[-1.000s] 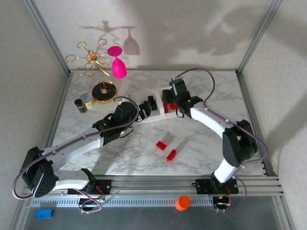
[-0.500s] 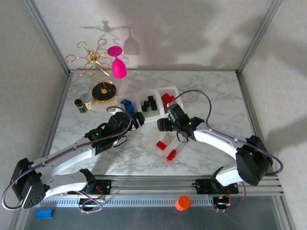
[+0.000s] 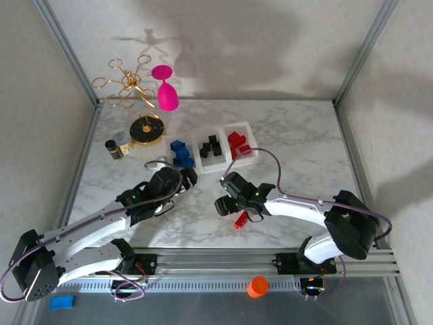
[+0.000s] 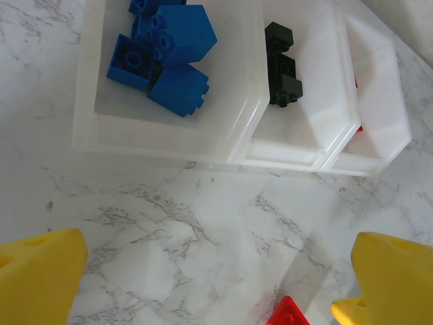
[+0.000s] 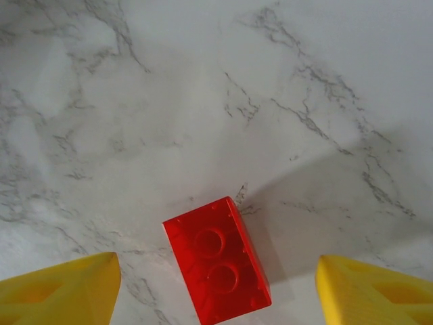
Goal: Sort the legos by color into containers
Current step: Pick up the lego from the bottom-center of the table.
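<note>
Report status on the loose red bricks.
Left tool open, empty, near the tray. Right tool open, over a red brick, not gripping. Second red brick beside it. Nothing in the way.

We are finding bare marble [image 3: 304, 149] lying wide open to the right of the tray [image 3: 193, 145]. The left arm [image 3: 95, 223] and right arm [image 3: 304, 203] are crossing the near half (left gripper [image 3: 191, 177] and right gripper [image 3: 222, 206] sitting close together), while the gold stand [image 3: 146, 128] and jars [image 3: 115, 149] are crowding the far-left corner.

Glossy plastic lego [image 5: 216, 269], marble-look table [image 5: 169, 81]
</note>
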Controlling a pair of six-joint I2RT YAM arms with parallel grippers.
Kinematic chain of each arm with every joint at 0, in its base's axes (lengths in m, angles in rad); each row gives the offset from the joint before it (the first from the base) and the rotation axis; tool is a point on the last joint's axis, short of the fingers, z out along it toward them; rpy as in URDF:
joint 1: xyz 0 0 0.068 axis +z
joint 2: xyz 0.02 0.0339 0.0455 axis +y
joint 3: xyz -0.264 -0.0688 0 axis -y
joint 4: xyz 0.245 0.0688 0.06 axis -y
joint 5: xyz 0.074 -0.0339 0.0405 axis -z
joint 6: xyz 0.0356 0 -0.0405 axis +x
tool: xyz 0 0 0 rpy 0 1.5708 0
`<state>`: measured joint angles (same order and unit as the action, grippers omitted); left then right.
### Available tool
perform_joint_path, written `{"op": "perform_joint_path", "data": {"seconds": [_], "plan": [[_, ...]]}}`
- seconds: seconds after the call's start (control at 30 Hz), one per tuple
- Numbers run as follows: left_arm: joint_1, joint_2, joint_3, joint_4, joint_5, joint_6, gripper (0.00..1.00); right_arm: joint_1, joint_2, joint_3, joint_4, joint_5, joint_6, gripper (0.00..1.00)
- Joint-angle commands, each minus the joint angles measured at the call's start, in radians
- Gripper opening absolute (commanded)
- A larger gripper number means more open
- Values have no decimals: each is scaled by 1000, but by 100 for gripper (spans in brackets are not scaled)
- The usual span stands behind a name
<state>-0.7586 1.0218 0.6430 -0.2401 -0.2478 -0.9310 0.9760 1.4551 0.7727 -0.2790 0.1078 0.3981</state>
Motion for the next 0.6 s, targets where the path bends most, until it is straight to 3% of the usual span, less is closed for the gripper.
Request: {"op": "perform_joint_path", "data": {"seconds": [0.0, 0.17, 0.27, 0.57], "plan": [[-10, 4, 2, -26, -34, -25, 99, 8, 34, 0, 16, -3, -49, 74], [-10, 7, 12, -32, -47, -26, 100, 8, 79, 13, 0, 40, -79, 72], [-10, 15, 13, -34, -47, -25, 99, 9, 92, 11, 26, -9, -98, 69], [-10, 35, 32, -34, -52, -15, 100, 7, 136, 47, 21, 1, -92, 47]]}}
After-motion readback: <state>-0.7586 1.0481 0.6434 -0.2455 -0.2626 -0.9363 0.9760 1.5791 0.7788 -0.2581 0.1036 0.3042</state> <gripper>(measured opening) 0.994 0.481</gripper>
